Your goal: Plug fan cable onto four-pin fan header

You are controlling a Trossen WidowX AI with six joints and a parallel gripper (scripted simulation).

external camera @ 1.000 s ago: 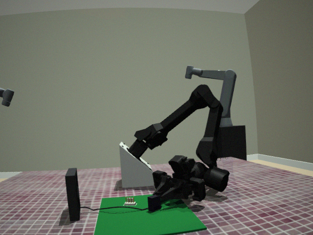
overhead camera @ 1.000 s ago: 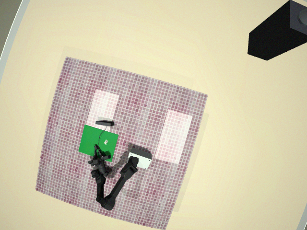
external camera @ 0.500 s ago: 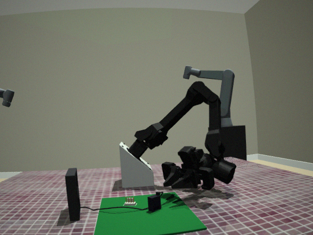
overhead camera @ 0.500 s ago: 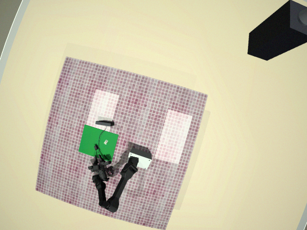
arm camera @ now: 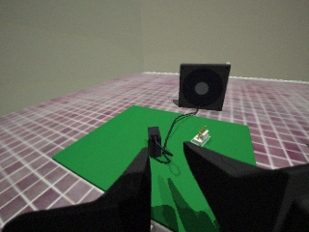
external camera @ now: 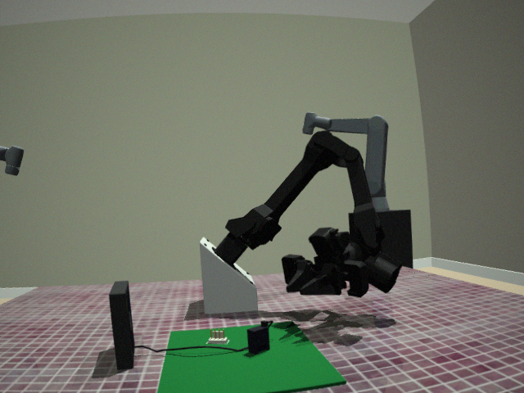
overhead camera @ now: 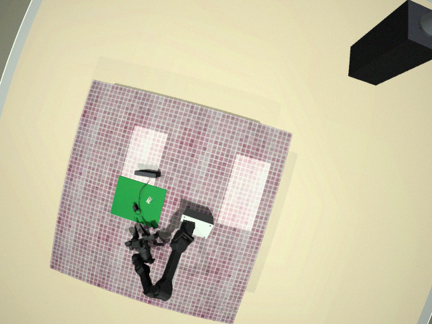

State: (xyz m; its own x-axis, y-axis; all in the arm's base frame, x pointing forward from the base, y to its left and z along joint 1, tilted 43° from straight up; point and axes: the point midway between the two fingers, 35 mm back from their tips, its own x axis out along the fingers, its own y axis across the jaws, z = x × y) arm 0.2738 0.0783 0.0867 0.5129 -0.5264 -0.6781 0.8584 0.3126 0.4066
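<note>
The cable's black plug (overhead camera: 136, 208) (external camera: 258, 339) (arm camera: 154, 137) rests on the green board (overhead camera: 121, 195) (external camera: 211, 372) (arm camera: 111, 135), with its wires looping out on the side towards the gripper. The white four-pin header (overhead camera: 149, 200) (external camera: 217, 340) (arm camera: 201, 137) stands apart from it, right of the plug in the wrist view; its pins are bare. My gripper (overhead camera: 139, 227) (arm camera: 165, 149) is partly open and empty. It is raised above the table near the board's edge, back from the plug and not touching it. The plug's underside is hidden.
The black fan (overhead camera: 147, 173) (external camera: 121, 325) (arm camera: 203, 87) stands upright beyond the board. Its thin cable (overhead camera: 140, 193) (external camera: 190, 348) (arm camera: 171, 128) runs over the board to the plug. The arm's white base (overhead camera: 204, 229) (external camera: 230, 287) stands beside the board.
</note>
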